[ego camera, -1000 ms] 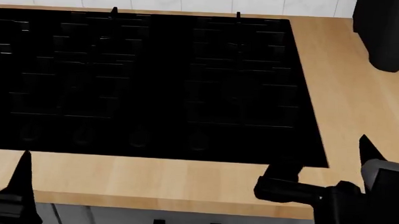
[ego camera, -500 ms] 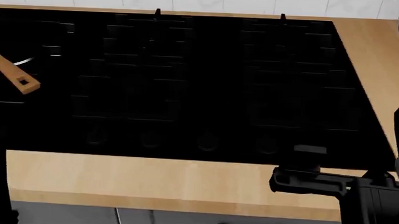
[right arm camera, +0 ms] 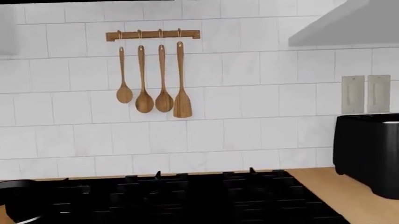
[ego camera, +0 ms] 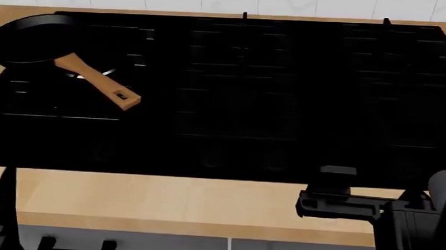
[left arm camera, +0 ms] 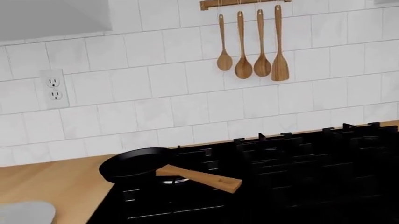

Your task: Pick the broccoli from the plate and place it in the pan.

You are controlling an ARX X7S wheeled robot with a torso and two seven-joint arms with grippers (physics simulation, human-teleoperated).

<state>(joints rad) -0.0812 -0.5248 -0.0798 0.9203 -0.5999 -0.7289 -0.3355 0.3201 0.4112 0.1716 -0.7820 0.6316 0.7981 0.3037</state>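
Head view: the pan (ego camera: 34,39) was recorded on the rear left burner of the black hob (ego camera: 283,94), its wooden handle (ego camera: 98,82) angled toward the front, well apart from both arms. Only a dark tip of the left gripper (ego camera: 1,206) was seen at the counter's front edge; the spread of its jaws could not be told. The right gripper (ego camera: 339,204) was noted over the wooden counter (ego camera: 168,201) just before the hob; its jaw state could not be told either. Left wrist view: a grey rounded edge, likely the plate (left arm camera: 25,212), was seen on the counter beside the hob, near the pan. The broccoli was not seen in any view. Wooden utensils (right arm camera: 153,88) were logged hanging on the tiled wall
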